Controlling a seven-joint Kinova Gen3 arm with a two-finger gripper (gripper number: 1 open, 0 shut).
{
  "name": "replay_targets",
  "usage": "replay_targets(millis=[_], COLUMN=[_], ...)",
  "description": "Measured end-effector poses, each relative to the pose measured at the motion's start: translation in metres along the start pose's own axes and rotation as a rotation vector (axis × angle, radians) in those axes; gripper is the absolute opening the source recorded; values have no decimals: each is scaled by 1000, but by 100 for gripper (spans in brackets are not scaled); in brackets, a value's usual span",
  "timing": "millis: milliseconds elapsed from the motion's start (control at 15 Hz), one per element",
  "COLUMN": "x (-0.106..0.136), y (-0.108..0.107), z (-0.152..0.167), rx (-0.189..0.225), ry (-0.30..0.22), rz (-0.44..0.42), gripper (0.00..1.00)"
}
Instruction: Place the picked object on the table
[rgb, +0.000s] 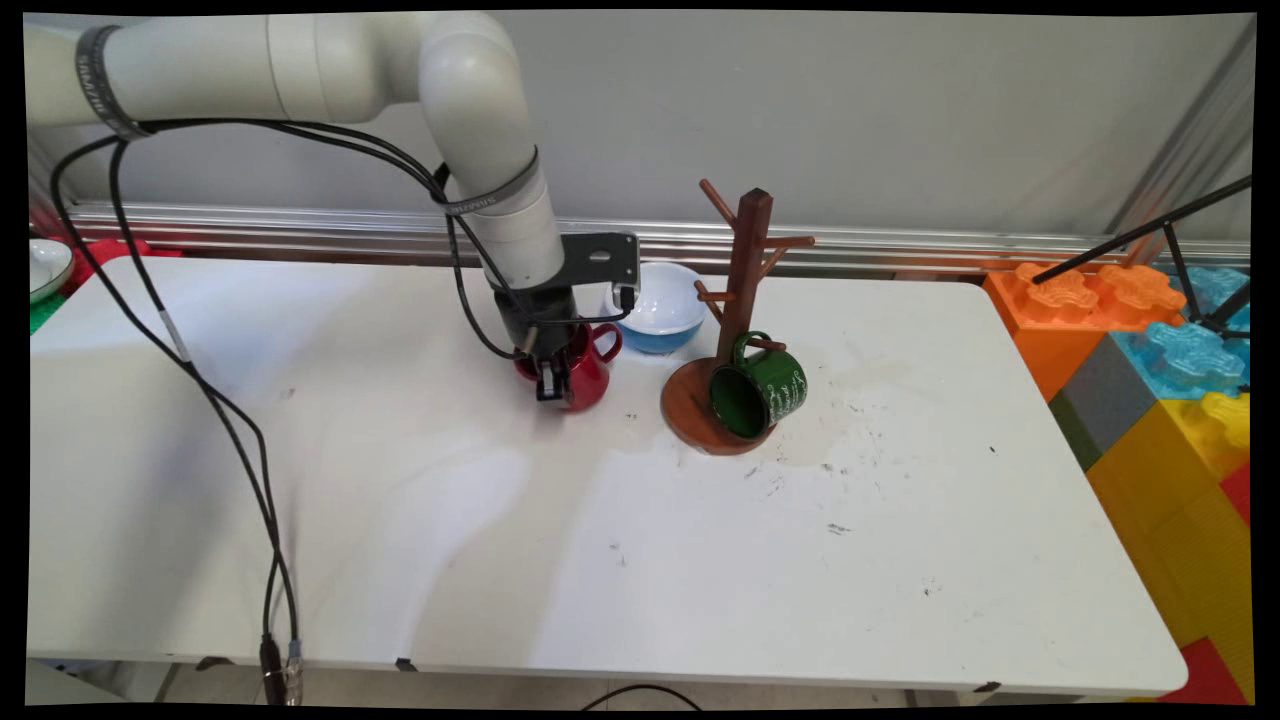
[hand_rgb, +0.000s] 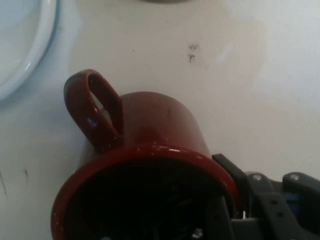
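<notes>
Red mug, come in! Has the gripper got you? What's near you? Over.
Gripper shut on red mug, one finger inside rim. Mug on table. Blue bowl behind it. Mug tree with green mug beside, apart.

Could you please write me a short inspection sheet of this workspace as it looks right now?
Surface: white table, scuffed with dark marks and a faint stain right of the stand.
Things: red mug upright at the gripper; green mug hanging on the wooden mug tree, mouth toward the camera; blue and white bowl behind the red mug.
Clutter: a dish at the far left edge.
Gripper: gripper shut on the red mug's rim, one finger inside.
Cables: black cables hang from the arm over the table's near left edge.
Surroundings: grey wall; large coloured blocks on the right.
</notes>
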Motion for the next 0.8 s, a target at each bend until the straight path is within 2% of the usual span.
replay_targets(millis=[200,267,800], x=[1,1,5], y=[-3,-4,-2], z=[5,6,4], rx=[-6,-8,-6], ry=[1,2,51], rz=[-7,-9,-20], gripper=[0,100,100])
